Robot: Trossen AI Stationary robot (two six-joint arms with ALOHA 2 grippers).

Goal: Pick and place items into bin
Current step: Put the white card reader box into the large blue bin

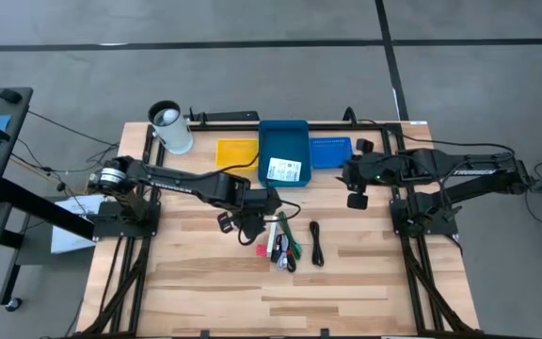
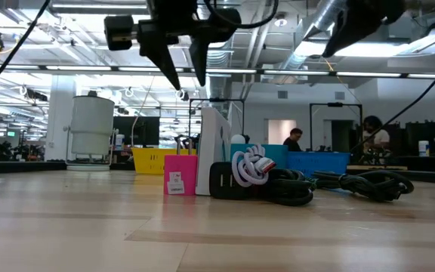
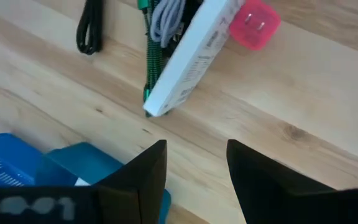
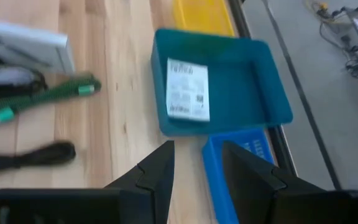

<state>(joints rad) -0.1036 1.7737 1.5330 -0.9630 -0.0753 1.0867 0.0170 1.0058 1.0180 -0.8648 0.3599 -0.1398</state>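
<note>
High view: left gripper (image 1: 248, 229), fingers apart and empty, hangs beside the item pile; a white card (image 1: 284, 170) lies in the teal bin (image 1: 283, 139).
Low view: pink cube (image 2: 180, 175) sits apart from black cable (image 2: 289, 189).
Left wrist view: white box (image 3: 188, 59) tilted over green cable (image 3: 151, 62).
Right wrist view: right gripper (image 4: 197, 165), parted, empty, near the bin.

Light was bright and even across the wooden table (image 1: 205, 282), cast from overhead; ceiling strip lights (image 2: 89, 9) glared in the low view. Shadows under the arms were soft and faint. The right wrist view was smeared by motion blur, softening the teal bin (image 4: 253, 74). In the left wrist view, the near fingers (image 3: 148, 180) were out of focus.
</note>
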